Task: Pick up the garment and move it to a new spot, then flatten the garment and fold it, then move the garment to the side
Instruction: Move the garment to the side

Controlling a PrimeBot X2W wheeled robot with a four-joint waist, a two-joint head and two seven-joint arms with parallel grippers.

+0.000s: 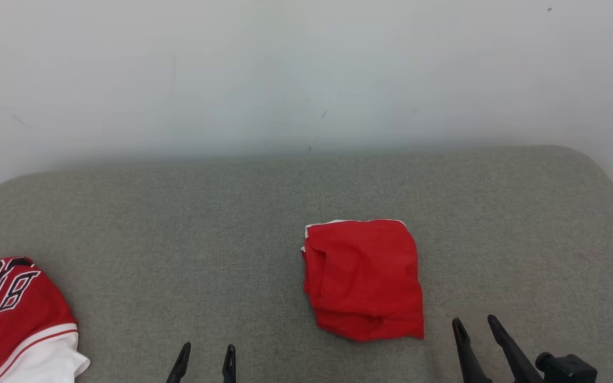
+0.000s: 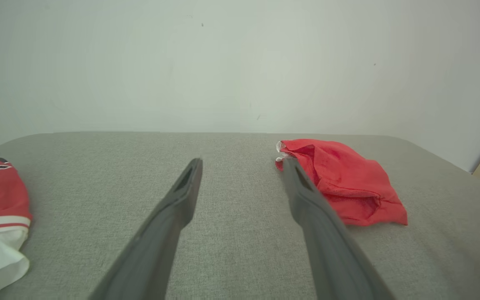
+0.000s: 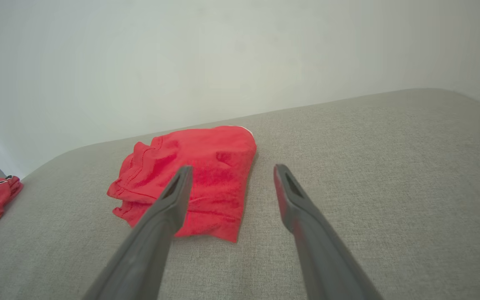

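Grey upholstered surface, woven and padded, rounded at its far corners; all the items below lie on it or hang over it. Nearest you, at the left: left gripper, dark fingers spread wide with nothing between them, bare fabric ahead of it. Nearest you, at the right: right gripper, also spread wide and empty, its tips just beside the near right corner of the task piece but not touching it. Near left edge: red-and-white jersey with black numerals, bunched up, well apart from both claws' work. Middle ground, right of centre: red garment, a compact folded packet, roughly square and only slightly longer running away from you. Its near edge is rumpled and layered, and a thin white trim shows along its far edge. From your right claw it lies ahead and to the left. From your left claw it lies ahead and well to the right, so the right arm is the nearer one. Judgement: the folding looks done, and the move to the side is what remains. Farthest: plain pale wall.
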